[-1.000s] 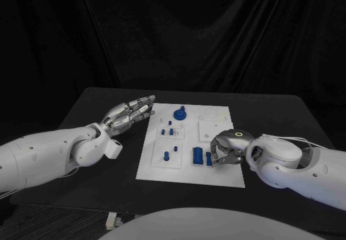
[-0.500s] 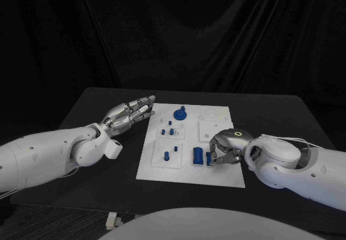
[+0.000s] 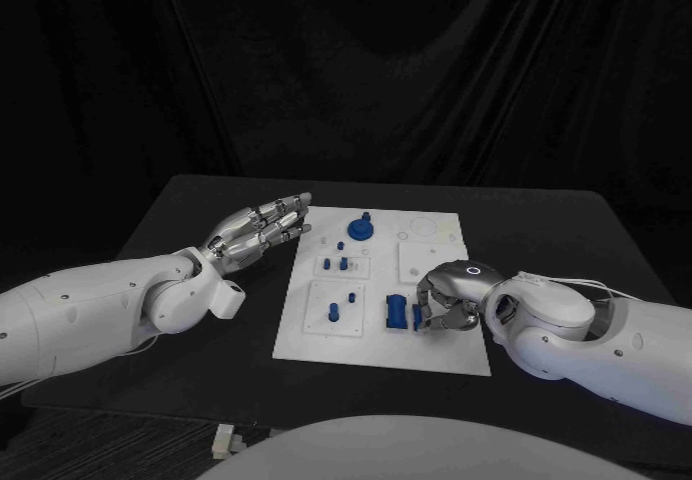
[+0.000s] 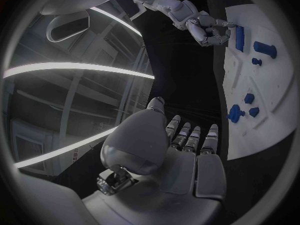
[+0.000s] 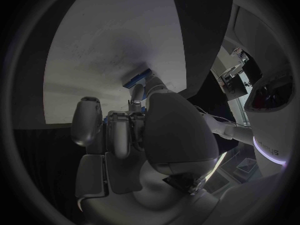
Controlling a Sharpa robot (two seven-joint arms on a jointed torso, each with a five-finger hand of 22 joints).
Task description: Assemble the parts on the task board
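Blue part (image 3: 418, 317) — pinched by right hand (image 3: 450, 300).

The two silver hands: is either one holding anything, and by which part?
The left hand holds nothing, fingers straight beside the task board. The right hand touches a small blue part; a real hold cannot be told.

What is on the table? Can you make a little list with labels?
table: black
board: white, in the middle of the table
parts: blue, several on the board; a tall block by the right hand
left hand: beside the board, fingers straight, holds nothing
right hand: on the board, fingers at a blue part; grip unclear
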